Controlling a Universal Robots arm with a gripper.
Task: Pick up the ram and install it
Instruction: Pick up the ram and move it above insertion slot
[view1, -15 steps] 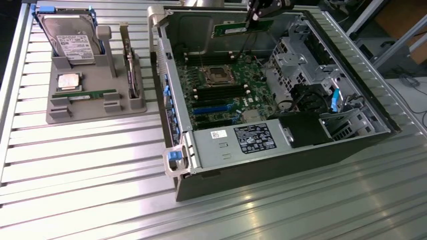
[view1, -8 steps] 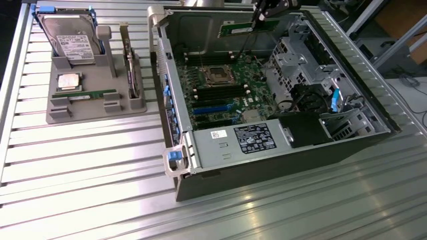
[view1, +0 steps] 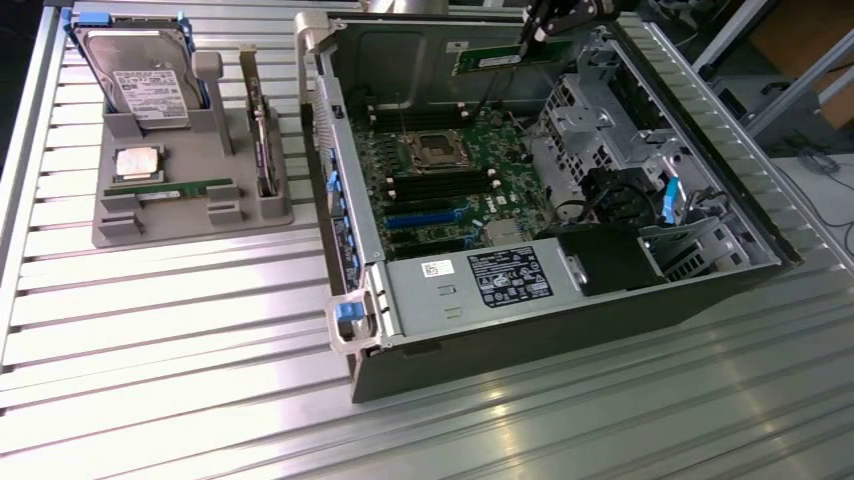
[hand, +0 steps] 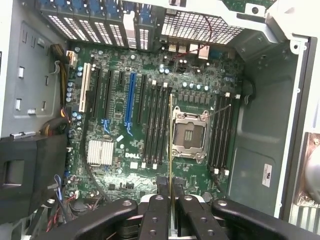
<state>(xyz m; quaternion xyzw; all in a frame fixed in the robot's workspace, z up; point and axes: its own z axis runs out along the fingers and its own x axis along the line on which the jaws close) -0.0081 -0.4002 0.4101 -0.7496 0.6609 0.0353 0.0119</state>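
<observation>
Bench: one ribbed metal surface carries everything, with the tray at the exterior view's left and the case at centre.
Parts tray: one grey moulded holder. Its grooves seat each part apart from the others, likely so each can be grasped cleanly.
Tray contents: one hard drive at the back, one square CPU chip lying flat, one spare memory stick in its groove and one bracketed card on edge at the tray's right side.
Computer case: one tower lies on its side with the panel off, so the motherboard faces up within reach from above.
Power supply: one grey box fills the near end of the case.
CPU socket: one, apparently empty, flanked by two banks of long black memory slots.
Ram: one green stick hangs in the air over the far end of the open case. Seen from the wrist it is edge-on and parallel to the slots beside the socket, seemingly lined up for seating but not yet in a slot.
Jaws: closed on the ram, one finger against each flat face, which keeps the stick edge-down.
</observation>
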